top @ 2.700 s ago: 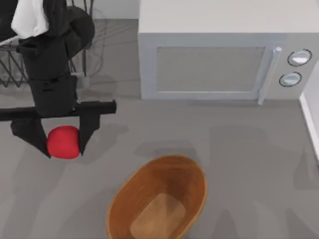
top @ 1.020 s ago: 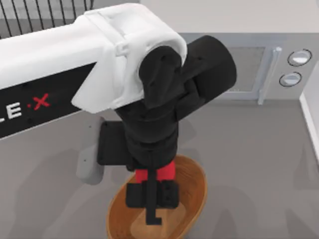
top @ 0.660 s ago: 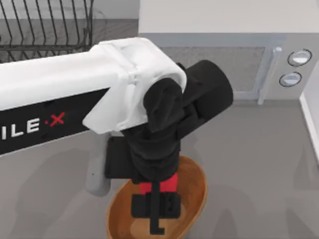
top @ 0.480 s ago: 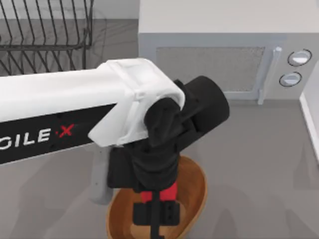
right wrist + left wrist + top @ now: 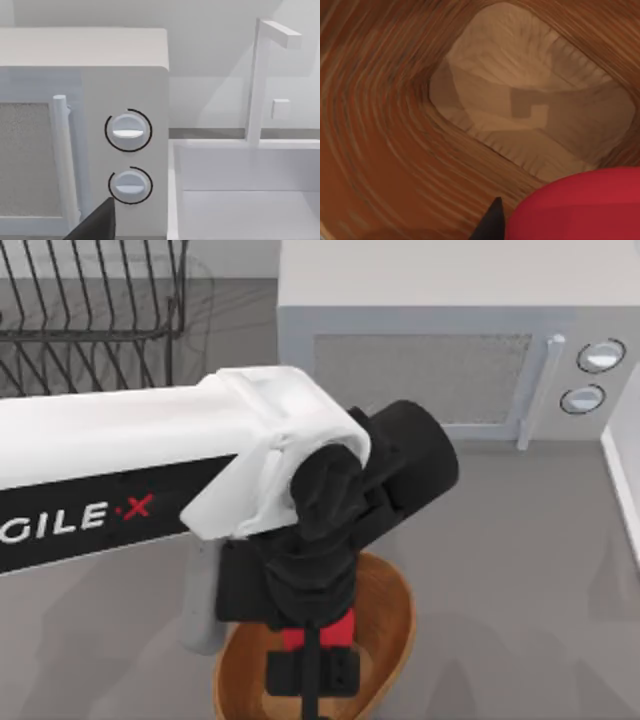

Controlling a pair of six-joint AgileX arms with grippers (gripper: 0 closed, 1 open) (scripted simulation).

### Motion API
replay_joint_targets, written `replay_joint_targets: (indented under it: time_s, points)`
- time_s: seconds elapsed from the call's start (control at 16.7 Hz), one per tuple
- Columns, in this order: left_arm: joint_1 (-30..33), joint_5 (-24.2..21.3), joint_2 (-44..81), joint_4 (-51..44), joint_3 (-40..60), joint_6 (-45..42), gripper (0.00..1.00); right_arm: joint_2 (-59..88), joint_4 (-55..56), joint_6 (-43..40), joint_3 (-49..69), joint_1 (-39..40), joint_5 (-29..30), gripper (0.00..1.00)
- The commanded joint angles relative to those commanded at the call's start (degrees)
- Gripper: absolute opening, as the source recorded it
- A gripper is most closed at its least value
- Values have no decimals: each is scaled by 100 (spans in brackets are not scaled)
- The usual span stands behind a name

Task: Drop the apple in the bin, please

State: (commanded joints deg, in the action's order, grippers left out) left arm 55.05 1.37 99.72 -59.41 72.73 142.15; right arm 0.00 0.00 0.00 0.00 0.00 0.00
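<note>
My left arm reaches over the bin (image 5: 396, 612), an oval orange-brown basket at the table's front middle. My left gripper (image 5: 314, 648) points down into it, shut on the apple (image 5: 336, 629), whose red shows between the black fingers. In the left wrist view the apple (image 5: 577, 206) hangs above the bin's pale flat bottom (image 5: 530, 100) and ribbed wall (image 5: 385, 150), with one dark fingertip (image 5: 493, 226) beside it. One dark fingertip of the right arm's gripper (image 5: 96, 224) shows at the edge of the right wrist view.
A white microwave (image 5: 420, 360) stands at the back, with its handle (image 5: 537, 390) and two knobs (image 5: 600, 355). A black wire rack (image 5: 90, 300) sits at the back left. The right wrist view faces the microwave's knobs (image 5: 128, 131) and a white sink (image 5: 245, 190) with a faucet (image 5: 260, 75).
My left arm carried the apple from the table's left to over the bin, and in the last second sank slightly lower into it, still holding the apple.
</note>
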Motion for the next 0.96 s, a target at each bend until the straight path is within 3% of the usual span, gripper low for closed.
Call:
replay_joint_targets:
  time_s: [0.6, 0.96]
  points:
    - [0, 0, 0, 0, 0, 0, 98, 0, 0, 0, 0, 0, 0, 100]
    - [0, 0, 0, 0, 0, 0, 100, 0, 0, 0, 0, 0, 0, 100]
